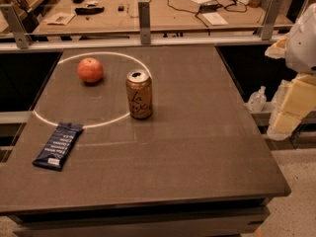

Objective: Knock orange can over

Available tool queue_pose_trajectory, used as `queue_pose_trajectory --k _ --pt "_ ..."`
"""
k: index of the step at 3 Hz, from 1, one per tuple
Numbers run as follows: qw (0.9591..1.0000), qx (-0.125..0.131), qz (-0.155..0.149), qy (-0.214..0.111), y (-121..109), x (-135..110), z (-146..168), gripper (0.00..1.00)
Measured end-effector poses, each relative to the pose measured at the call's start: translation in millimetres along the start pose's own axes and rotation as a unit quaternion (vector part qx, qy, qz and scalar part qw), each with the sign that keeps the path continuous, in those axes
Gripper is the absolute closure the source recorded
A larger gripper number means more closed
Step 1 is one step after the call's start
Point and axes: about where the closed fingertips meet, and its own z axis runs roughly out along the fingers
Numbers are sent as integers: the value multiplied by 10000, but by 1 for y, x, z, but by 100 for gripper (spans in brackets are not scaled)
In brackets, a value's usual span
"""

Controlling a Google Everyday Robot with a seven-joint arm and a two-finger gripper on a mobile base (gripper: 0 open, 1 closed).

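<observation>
The orange can (139,94) stands upright near the middle of the dark table (197,147), on the right edge of a white chalk circle. It is golden-orange with dark cursive lettering and a silver top. My gripper (292,102) is at the far right edge of the view, beyond the table's right side and well away from the can. Its white and pale yellow parts are cut off by the frame edge. It holds nothing that I can see.
A reddish-orange apple (90,70) lies inside the circle, left of and behind the can. A dark blue snack bar (59,145) lies at the front left. A metal rail (144,21) runs behind the table, with a cluttered desk (197,6) beyond.
</observation>
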Motion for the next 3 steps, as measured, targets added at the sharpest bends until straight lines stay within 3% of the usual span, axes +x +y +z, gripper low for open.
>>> queue_pose_trajectory --k 1,2,3 --pt "10000 1 0 0 0 0 0 0" --pt "9989 -19 285 -358 1 1 -2 0" --pt "9919 -33 846 -945 2 5 -4 0"
